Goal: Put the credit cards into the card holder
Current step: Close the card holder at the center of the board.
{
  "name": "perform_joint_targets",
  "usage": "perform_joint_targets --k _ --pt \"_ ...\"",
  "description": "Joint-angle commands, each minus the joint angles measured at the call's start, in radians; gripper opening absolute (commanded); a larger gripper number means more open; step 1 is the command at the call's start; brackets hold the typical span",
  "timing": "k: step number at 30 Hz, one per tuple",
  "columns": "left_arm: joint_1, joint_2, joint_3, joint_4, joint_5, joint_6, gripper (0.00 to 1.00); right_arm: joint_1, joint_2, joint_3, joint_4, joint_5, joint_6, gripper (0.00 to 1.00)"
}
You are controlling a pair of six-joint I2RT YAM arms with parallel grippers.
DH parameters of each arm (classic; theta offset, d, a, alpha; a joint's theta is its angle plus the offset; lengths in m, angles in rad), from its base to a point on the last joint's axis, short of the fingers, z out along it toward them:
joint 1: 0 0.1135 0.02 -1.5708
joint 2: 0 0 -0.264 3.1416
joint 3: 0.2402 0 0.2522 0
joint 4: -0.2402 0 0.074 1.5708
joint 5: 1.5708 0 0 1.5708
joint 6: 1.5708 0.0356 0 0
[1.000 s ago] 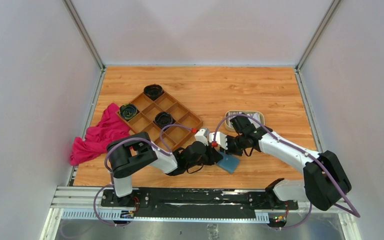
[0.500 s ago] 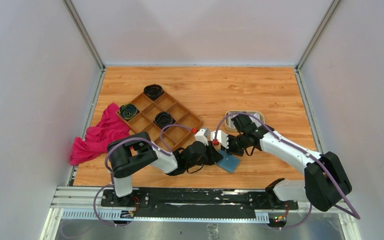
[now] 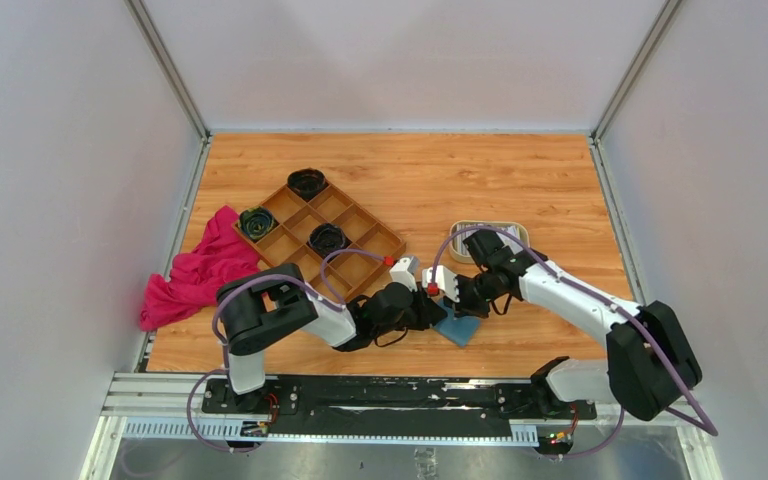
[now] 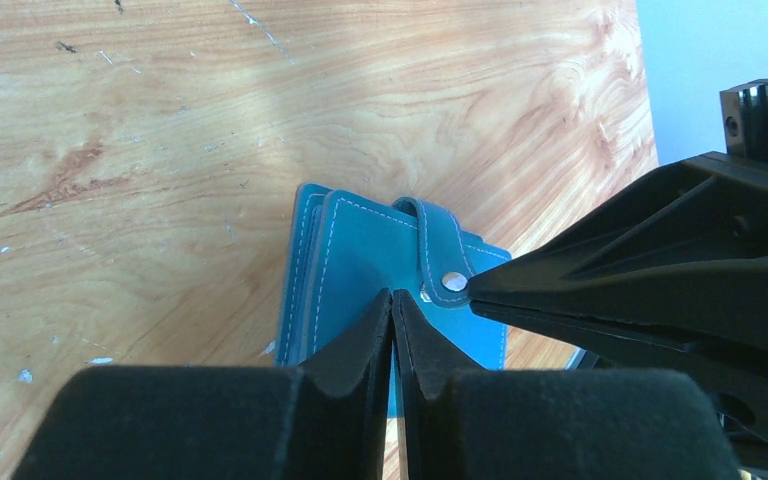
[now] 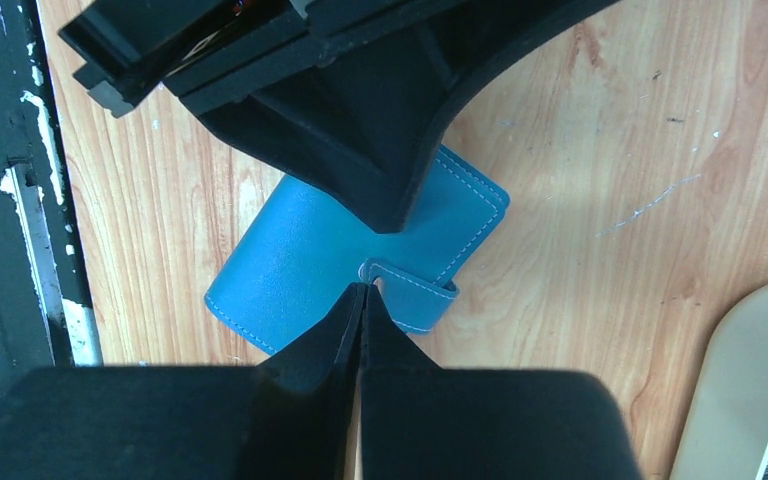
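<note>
Two grippers meet over the card holder (image 5: 290, 270), which lies folded shut on the table (image 3: 520, 170) near its front edge, between the arms. On the left gripper (image 4: 392, 296) the fingers are pressed together, tips set on the holder's top face just beside the snap. On the right gripper (image 5: 363, 290) the fingers are also pressed together, tips touching the end of the snap tab (image 5: 415, 282). Whether the tab is caught between them cannot be told. Beyond the holder, the credit cards (image 3: 480, 231) lie in the cream oval tray (image 3: 516, 236), partly hidden by the right arm.
</note>
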Motion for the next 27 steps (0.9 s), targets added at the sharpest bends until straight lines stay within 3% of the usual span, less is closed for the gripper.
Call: perform_joint_targets --k 1,27 --pt "0.005 0.039 0.005 -0.053 -0.014 0.012 0.09 -0.002 0.024 -0.015 -0.026 -0.009 -0.007 0.0" --pt "0.004 0.035 0.003 -0.053 -0.013 0.013 0.09 0.041 0.104 -0.011 -0.028 0.057 0.013 0.0"
